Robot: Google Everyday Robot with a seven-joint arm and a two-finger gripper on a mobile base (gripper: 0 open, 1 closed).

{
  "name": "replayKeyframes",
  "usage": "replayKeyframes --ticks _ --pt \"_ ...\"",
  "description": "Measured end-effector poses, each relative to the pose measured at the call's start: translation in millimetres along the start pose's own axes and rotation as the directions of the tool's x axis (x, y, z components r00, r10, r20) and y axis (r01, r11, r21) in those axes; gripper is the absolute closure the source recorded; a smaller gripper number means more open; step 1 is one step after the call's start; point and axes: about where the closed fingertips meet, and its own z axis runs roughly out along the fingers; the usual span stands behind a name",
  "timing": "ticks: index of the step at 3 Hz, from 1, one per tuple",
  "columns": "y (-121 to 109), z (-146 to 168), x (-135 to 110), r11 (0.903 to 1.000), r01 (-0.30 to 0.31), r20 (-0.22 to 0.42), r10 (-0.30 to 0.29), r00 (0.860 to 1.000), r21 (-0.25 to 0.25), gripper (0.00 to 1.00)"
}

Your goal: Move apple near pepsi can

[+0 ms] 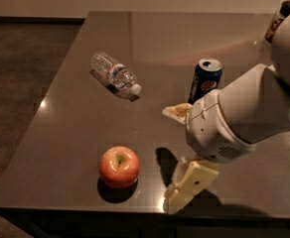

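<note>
The red apple with a yellowish stem dimple stands on the dark table near its front edge. The dark blue pepsi can stands upright further back and to the right, well apart from the apple. My gripper hangs just right of the apple, between it and the can. It is open and empty, with one cream finger near the can's base and the other finger by the front edge. The white arm hides the table's right part.
A clear plastic water bottle lies on its side behind the apple, left of the can. A dark jar stands at the far right corner. The table's left and front edges drop to a brown floor.
</note>
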Motion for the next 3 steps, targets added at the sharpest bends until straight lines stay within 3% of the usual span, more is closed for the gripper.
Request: replayKeyframes --ticks 1,3 --pt "3.2 26.6 -22.4 0.9999 0.012 0.054 -0.012 0.998 -0.011 0.00" --pt "6.4 68.5 -34.9 0.9992 0.001 0.076 0.002 0.997 -0.039 0.00"
